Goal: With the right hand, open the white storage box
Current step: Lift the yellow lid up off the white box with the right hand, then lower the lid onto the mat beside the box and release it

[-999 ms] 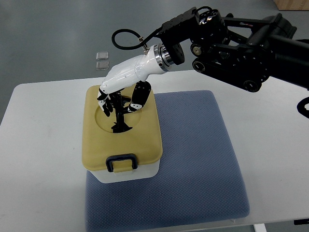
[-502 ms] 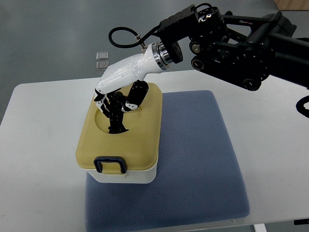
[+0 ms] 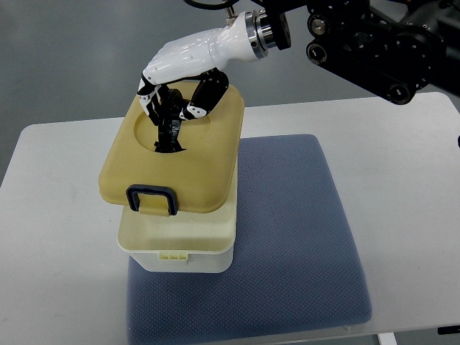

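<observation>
We are viewing the scene steeply from above. The white storage box (image 3: 178,248) is standing on the far left part of a blue-grey mat (image 3: 287,244), which is lying on a white table (image 3: 402,187). Its tan lid (image 3: 172,154) is hanging clear of the box at the near side: the cream rim of the box is showing below the lid's front edge, and the dark clasp (image 3: 152,199) is hanging free above that rim. Whether the far edge of the lid is touching the box, we cannot tell.

We are judging the task to be well advanced: the lid is unlatched and raised, but it is not yet set aside, so the box is not fully open and the lid has yet to be put down somewhere.

The right hand (image 3: 176,79) is reaching in from the upper right on a black arm (image 3: 366,39), the white palm facing down over the far half of the lid. Its dark fingers (image 3: 169,118) are curling down into the round recess in the lid's top and are clasping the black handle (image 3: 169,141) there, so the hand is carrying the lid. The left arm is not appearing.
</observation>
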